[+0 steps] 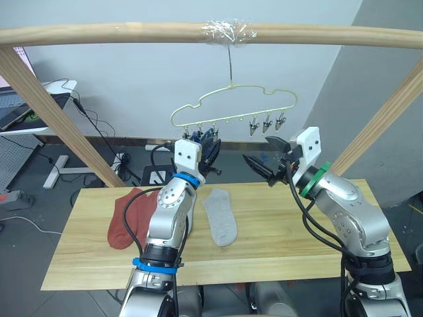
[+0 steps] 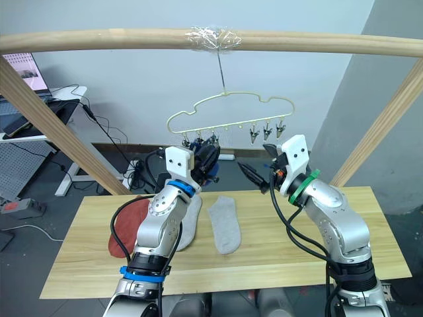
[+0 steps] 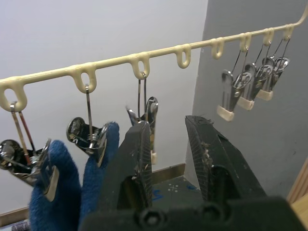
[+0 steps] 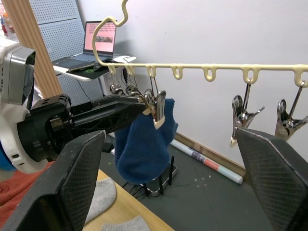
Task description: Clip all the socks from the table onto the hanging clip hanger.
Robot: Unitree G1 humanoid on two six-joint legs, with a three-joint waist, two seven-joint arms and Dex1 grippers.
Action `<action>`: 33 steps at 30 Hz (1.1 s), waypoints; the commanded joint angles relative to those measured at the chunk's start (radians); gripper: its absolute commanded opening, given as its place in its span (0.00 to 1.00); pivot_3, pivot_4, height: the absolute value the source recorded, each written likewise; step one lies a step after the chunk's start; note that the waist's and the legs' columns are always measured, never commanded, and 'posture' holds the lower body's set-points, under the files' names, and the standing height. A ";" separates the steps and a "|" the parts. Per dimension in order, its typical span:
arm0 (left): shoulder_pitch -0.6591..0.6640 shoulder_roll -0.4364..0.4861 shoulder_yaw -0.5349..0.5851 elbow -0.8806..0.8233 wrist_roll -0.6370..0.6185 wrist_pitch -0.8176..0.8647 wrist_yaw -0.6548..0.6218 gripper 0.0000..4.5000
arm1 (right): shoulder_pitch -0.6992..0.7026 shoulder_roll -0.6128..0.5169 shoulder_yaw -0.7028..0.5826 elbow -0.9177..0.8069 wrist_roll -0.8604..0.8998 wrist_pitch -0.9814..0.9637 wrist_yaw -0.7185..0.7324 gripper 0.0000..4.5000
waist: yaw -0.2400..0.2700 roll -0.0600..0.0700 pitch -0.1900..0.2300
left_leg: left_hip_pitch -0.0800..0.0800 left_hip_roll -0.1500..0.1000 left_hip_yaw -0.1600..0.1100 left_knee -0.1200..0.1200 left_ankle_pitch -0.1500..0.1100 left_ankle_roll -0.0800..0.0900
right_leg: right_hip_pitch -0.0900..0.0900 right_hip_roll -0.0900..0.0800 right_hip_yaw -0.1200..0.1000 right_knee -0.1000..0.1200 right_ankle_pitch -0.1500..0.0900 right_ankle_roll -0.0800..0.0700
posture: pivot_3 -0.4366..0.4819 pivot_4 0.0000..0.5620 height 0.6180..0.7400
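- A pale yellow-green clip hanger (image 1: 232,105) with silvery metal clips (image 3: 248,89) is seen.
- A dark blue sock (image 4: 143,144) is clipped to the hanger.
- Below the hanger, rust-red socks (image 1: 129,216) and a light grey sock (image 1: 221,215) are laid on a light, grained wooden table (image 1: 277,247).
- Black fingers (image 3: 137,163) are seen beside the hanger's clips.

Both arms are silver-grey metal shells with black cables looping down beside them; the left arm (image 1: 169,218) wears blue rings, the right arm (image 1: 344,211) a green one; each wrist carries a white boxy block; black fingers (image 3: 132,168), with screws at their base.
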 commanded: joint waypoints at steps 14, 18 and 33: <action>-0.083 -0.006 0.028 0.083 0.018 -0.081 0.041 0.28 | -0.032 -0.007 -0.023 -0.019 0.016 -0.012 0.003 1.00 | -0.001 0.000 0.000 | 0.000 0.000 0.000 0.000 0.000 0.000 | 0.000 0.000 0.000 0.000 0.000 0.000 | 0.28 0.28 1.00; -0.065 -0.005 0.020 0.067 0.010 -0.074 0.033 0.28 | -0.032 -0.007 -0.024 -0.020 0.015 -0.014 0.002 1.00 | -0.001 0.000 0.000 | 0.000 0.000 0.000 0.000 0.000 0.000 | 0.000 0.000 0.000 0.000 0.000 0.000 | 0.27 0.27 1.00; -0.142 -0.004 0.040 0.197 0.019 -0.134 0.043 0.28 | -0.028 -0.007 -0.029 -0.034 0.014 -0.013 -0.009 1.00 | -0.003 0.000 0.000 | 0.000 0.000 0.000 0.001 0.000 0.000 | 0.000 0.000 0.000 0.001 0.000 0.000 | 0.26 0.26 1.00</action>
